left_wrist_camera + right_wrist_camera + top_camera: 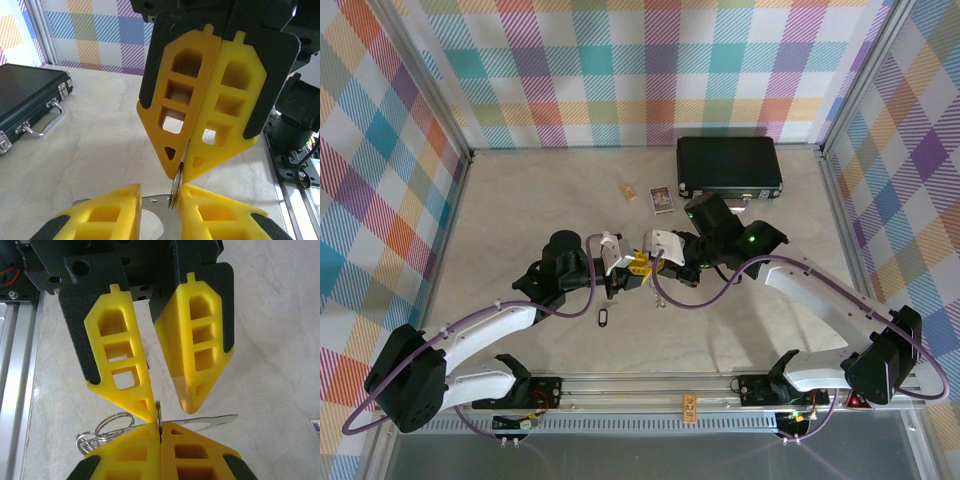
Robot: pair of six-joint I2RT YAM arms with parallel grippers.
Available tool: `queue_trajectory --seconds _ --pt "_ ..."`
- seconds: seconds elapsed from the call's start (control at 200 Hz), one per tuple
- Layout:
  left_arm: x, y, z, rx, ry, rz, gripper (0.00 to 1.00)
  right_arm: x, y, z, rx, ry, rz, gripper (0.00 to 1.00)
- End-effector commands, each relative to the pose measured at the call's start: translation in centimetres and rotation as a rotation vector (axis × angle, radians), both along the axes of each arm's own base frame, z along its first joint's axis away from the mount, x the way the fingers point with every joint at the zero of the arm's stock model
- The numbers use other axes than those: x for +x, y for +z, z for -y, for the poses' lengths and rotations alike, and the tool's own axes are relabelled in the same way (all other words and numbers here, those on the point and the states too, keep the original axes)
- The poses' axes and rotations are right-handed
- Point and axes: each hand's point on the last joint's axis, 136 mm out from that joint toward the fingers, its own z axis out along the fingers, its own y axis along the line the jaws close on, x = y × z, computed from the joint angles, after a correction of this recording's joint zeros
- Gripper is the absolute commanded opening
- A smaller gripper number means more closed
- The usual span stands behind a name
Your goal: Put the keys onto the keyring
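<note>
Pinching the keyring: the right gripper (160,429) has its fingers pressed together on the keyring (159,412), which stands on edge between the tips, over the middle of the table (520,220).
Left gripper: the left gripper (169,411) meets it tip to tip from the left with its fingers spread. One tip touches the ring and the other stands just beside it. I cannot make out anything gripped between them.
Key: a flat silver key (215,421) reaches toward the far side from just beneath the ring. Whether its hole is already on the wire cannot be told.
Wire loops: a few thin wire loops (112,424) sit just beside the ring on its near side, attached or not I cannot say.
Progress: this looks like mid-threading. The ring is secured and one key is brought to it, but no key is plainly seated. Working that key round the coil remains, then any others.
Tag: a small dark tag (602,317) lies on the table just near of the grippers, apart from them and untouched.
Surroundings: a black case (730,168) sits far right, with two small cards (662,200) between it and the grippers, well clear of the work.
In the way: four fingertips crowd the ring and hide its split. The right arm's purple cable (705,300) sags just to the right.
</note>
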Motion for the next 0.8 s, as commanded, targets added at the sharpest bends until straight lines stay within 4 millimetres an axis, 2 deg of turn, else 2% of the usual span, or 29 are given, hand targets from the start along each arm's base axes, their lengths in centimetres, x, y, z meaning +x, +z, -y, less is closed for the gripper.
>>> queue_trajectory --seconds 0.0,0.115,0.245,0.305,0.39,0.51,0.565,0.61,0.795 --pt "0.0 1.3 0.7 -0.02 -0.028 0.023 0.2 -0.8 0.8 -0.6 0.029 0.041 -0.012 0.0" --pt "-0.3 1.6 0.8 -0.029 -0.044 0.026 0.0 -0.8 0.8 -0.6 0.029 0.036 -0.013 0.0" --pt "-0.4 2.1 0.8 -0.067 -0.044 0.034 0.0 0.1 1.5 -0.2 0.048 -0.043 0.011 0.0" --pt "-0.3 2.6 0.7 -0.102 -0.029 0.039 0.0 0.9 2.3 0.2 0.075 -0.113 0.044 0.26" --pt "-0.3 3.2 0.6 -0.152 -0.019 0.044 0.0 1.6 3.6 1.0 0.151 -0.209 0.09 0.24" --pt "-0.3 4.3 0.6 -0.233 -0.015 0.035 0.0 1.8 5.1 2.0 0.309 -0.312 0.138 0.28" --pt "-0.2 4.8 0.7 -0.269 -0.017 0.023 0.0 2.1 5.5 2.7 0.387 -0.373 0.138 0.4" --pt "-0.2 5.4 0.7 -0.301 -0.017 0.024 0.0 2.1 6.3 3.1 0.464 -0.404 0.131 0.4" --pt "-0.1 7.6 0.2 -0.446 -0.006 0.004 0.0 2.5 6.5 4.0 0.678 -0.485 -0.041 0.37"
